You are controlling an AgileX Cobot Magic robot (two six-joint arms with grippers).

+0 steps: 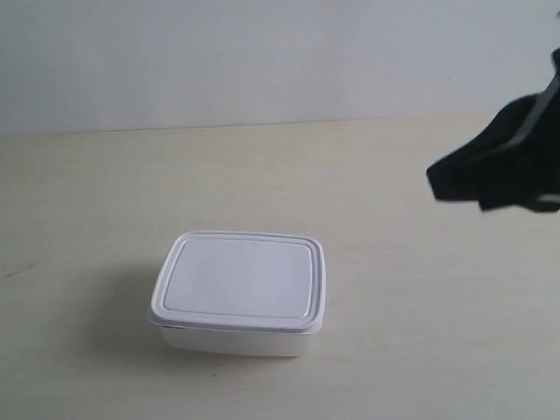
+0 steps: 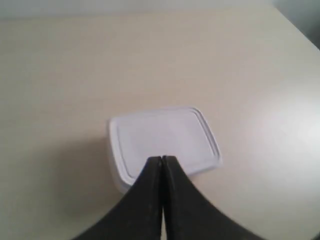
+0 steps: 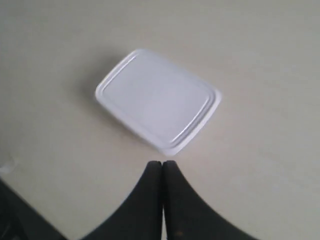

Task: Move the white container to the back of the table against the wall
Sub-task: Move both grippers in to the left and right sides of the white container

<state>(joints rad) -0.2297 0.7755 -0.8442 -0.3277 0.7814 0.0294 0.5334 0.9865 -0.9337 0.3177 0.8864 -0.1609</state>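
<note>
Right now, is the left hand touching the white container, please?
Apart: the exterior view shows the white container bare all round, the left hand nowhere on it.

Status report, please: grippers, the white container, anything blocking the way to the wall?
Left gripper shut, empty; right gripper shut, empty. White container lidded, on the table, well short of the wall. Nothing visible between them.

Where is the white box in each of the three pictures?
Exterior view: the white container sits low, a little left of the middle, far from the wall.
Left wrist view: the white container lies just past the shut left gripper, whose tips overlap its near edge.
Right wrist view: the white container lies past the shut right gripper, with bare table between.
Shared landmark: the table under it everywhere.
</note>
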